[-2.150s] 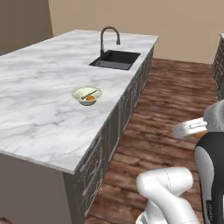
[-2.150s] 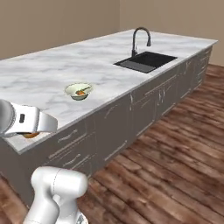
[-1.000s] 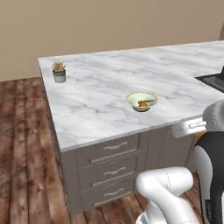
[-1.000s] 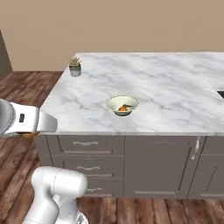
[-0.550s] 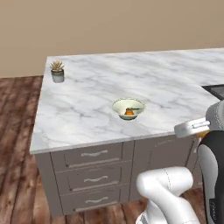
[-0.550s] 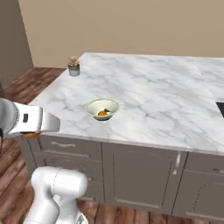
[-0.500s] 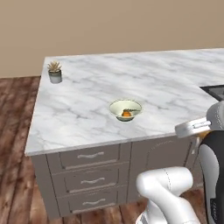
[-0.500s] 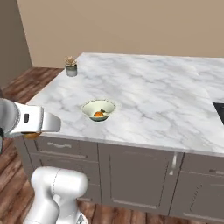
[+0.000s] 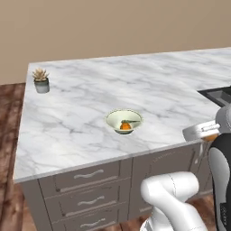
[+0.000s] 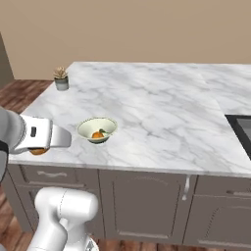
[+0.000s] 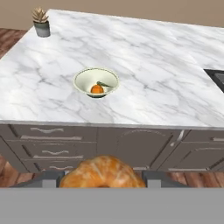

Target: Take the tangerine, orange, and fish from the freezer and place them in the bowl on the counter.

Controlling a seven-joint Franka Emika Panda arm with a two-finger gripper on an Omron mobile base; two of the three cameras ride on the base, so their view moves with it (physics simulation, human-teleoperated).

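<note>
My gripper (image 11: 102, 180) is shut on a large orange (image 11: 102, 172), which bulges up between the two fingers at the bottom of the hand view. The gripper hangs in front of the counter (image 9: 90, 94), level with its front edge, and the held orange (image 10: 38, 151) peeks out under the white hand. The pale cream-green bowl (image 9: 113, 116) stands on the marble near that edge, ahead of the gripper. A small orange fruit with a green stem, the tangerine (image 11: 97, 89), lies inside the bowl (image 11: 83, 78). The fish and the freezer are out of view.
A small grey plant pot (image 9: 41, 82) stands at the counter's far left corner. A dark sink (image 10: 242, 128) is set into the slab at the right. Grey drawers with silver handles (image 9: 88, 174) run below the counter edge, over a wooden floor.
The whole picture has shifted as the base drove along the counter, so the bowl and plant pot sit differently in the frames. The grip on the orange is unchanged.
</note>
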